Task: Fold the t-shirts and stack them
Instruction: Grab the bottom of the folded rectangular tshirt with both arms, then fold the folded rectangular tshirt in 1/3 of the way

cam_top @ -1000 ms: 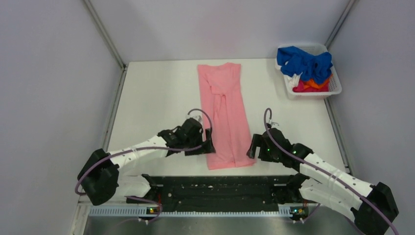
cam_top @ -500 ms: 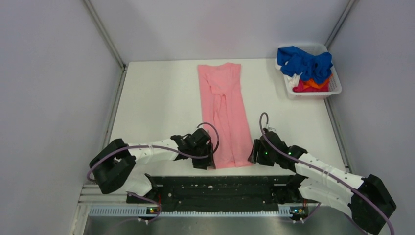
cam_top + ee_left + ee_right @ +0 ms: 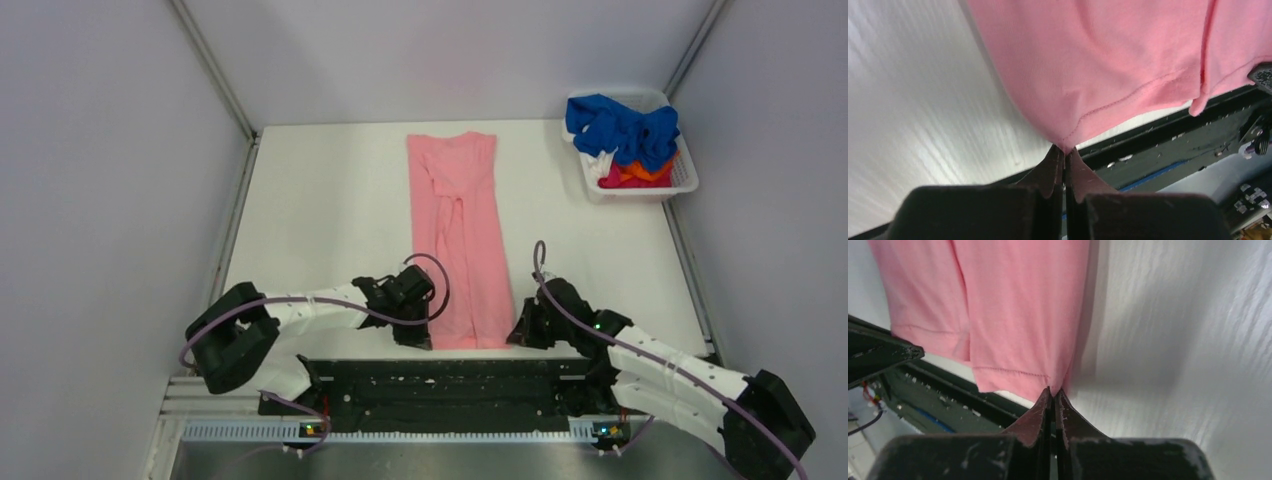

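The pink shirt (image 3: 458,230) lies as a long strip down mid-frame, with the left gripper (image 3: 1064,152) and right gripper (image 3: 1053,392) each pinched tight on a bottom hem corner. Best to lift both evenly and carry the hem toward the top, keeping edges aligned.

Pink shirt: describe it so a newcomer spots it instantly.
On the white table, look down the middle. The pink shirt lies flat there as a long narrow band, its near corners pinched by the left claw and right claw. Only it is spread out; the blue shirt sits bunched in the basket.
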Controlling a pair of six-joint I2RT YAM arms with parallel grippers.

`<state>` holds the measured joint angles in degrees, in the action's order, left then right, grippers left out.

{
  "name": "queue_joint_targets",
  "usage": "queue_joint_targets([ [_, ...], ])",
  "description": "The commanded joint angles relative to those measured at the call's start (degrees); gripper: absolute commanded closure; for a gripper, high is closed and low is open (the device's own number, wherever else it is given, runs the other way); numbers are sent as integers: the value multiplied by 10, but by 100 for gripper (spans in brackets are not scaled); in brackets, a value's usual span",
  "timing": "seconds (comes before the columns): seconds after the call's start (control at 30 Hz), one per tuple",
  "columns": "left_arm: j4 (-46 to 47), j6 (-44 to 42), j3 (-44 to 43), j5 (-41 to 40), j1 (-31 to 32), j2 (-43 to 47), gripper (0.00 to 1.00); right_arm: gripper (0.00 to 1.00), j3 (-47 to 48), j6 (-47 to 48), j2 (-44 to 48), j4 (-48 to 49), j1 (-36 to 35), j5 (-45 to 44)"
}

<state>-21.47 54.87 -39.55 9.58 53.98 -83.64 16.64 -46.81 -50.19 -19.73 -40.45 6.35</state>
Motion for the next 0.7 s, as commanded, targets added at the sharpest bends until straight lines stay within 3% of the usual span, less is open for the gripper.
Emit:
queue_joint_targets([
  [0.0,-50,13,28,1,18,78,100,100,-18,-26,96,-9,-18,62],
  [0.17,-25,-11,-3,30,18,87,100,100,5,-22,135,-15,-19,59],
  [0.33,-37,-53,-95,-45,4,61,100,100,32,-35,112,54,-18,-16],
  [0.4,-29,-65,-126,-87,-24,43,100,100,42,-48,92,101,-17,-67],
  [0.47,-17,-72,-156,-79,-71,16,100,100,67,-48,61,133,-6,-117],
  [0.67,-10,-104,-238,-79,-156,-53,100,100,181,10,-71,157,40,-172],
])
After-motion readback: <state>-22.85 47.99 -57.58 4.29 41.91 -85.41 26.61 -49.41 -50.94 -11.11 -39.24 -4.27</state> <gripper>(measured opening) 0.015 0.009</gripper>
